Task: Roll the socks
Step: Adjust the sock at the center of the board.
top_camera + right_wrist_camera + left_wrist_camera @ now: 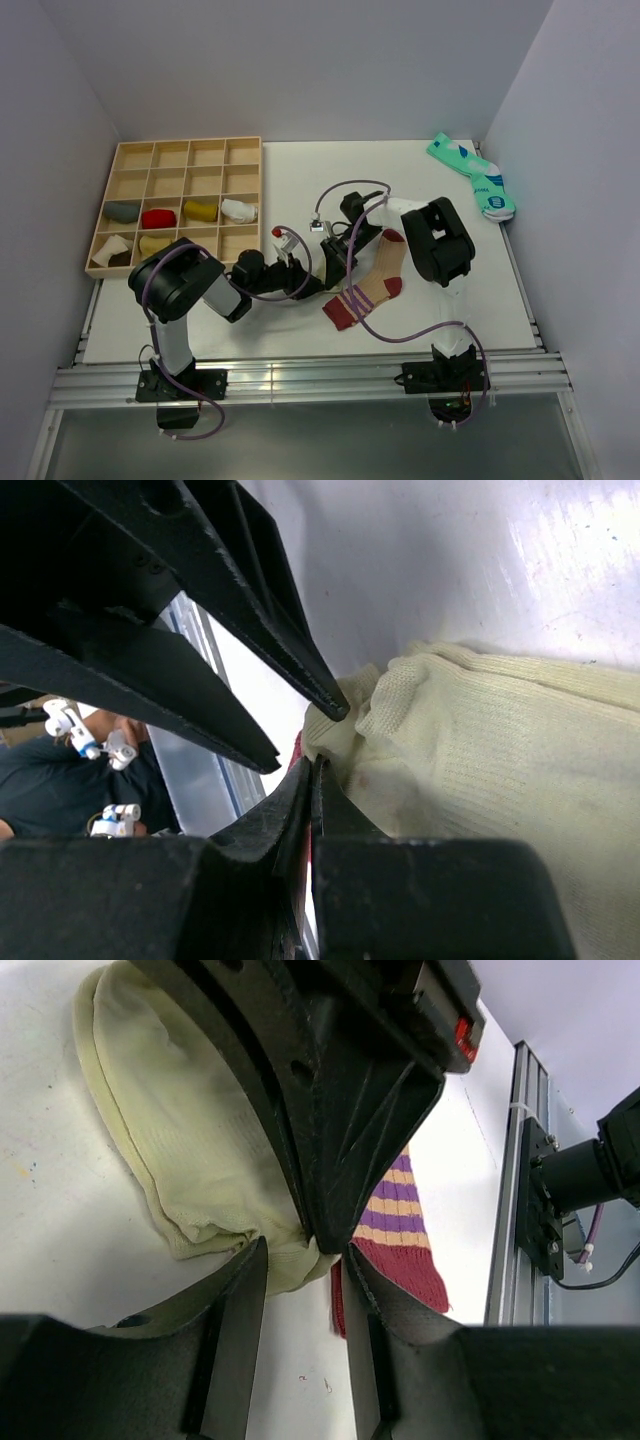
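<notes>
socks not yet rolled, both grippers at the cuff end

the olive sock lies on the table, near the middle, with its end bunched up and raised at the grippers. its edge meets the striped cuff of the tan sock, which is spread flat. no roll has started in either, so by my reckoning nearly all the work is left.

the right gripper has its jaws together, tip down on the olive sock's edge. whether fabric is pinched i cannot tell. the left gripper stands with jaws apart around that edge and tip.

a tray at the far left holds bundled socks. a teal pair lies flat at the far right.
</notes>
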You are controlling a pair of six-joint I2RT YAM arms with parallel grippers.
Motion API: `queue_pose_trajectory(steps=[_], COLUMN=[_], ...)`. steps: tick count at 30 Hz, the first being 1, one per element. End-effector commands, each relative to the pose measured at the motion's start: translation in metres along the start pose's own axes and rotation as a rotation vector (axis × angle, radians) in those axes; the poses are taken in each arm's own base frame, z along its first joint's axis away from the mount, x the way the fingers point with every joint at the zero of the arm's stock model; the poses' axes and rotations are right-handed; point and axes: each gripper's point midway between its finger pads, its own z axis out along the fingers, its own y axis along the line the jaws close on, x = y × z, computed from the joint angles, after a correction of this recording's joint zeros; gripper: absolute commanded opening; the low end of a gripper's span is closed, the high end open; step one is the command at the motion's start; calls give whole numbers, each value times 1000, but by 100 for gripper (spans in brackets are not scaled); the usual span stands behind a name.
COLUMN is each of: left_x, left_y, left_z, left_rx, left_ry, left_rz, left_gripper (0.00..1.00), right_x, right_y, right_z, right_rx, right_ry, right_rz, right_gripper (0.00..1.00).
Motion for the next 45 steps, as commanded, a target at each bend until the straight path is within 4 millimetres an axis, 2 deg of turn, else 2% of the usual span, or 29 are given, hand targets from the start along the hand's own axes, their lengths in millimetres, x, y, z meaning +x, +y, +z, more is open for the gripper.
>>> queue_pose_trajectory(steps=[1,7,17,29,32,33,36,42,45], left_x=[-6,3,2,-4,-4,-5,-5,-7,-10], left_y=[-5,-5,-2,0,0,-1,0,1,0], left_z=[6,9,10,17,18,19,19,21,21], left_rx=[23,14,-8,-39,-45,-46,-61,-96,-109], left_ry=[-10,26,23,33,38,38,44,61,58], left_rz=[59,69,67,84,85,88,89,93,101], left_gripper=[42,45,43,24,17,10,0,0,0], right_x=[-16,-17,-17,-19,-18,-19,-19,-23,-29], right_y=[15,16,11,2,-1,-3,-11,-19,-17], right_z=[-13,-13,-12,-11,-10,-11,-12,-25,-34], right_rx=[-27,-38,-35,-12,2,8,54,146,173], right_ry=[-39,-37,-35,-42,-40,-42,-51,-80,-104], right_rz=[-52,-48,-31,-27,-25,-24,-19,-37,-54], right_gripper=[3,3,2,3,3,3,11,38,47])
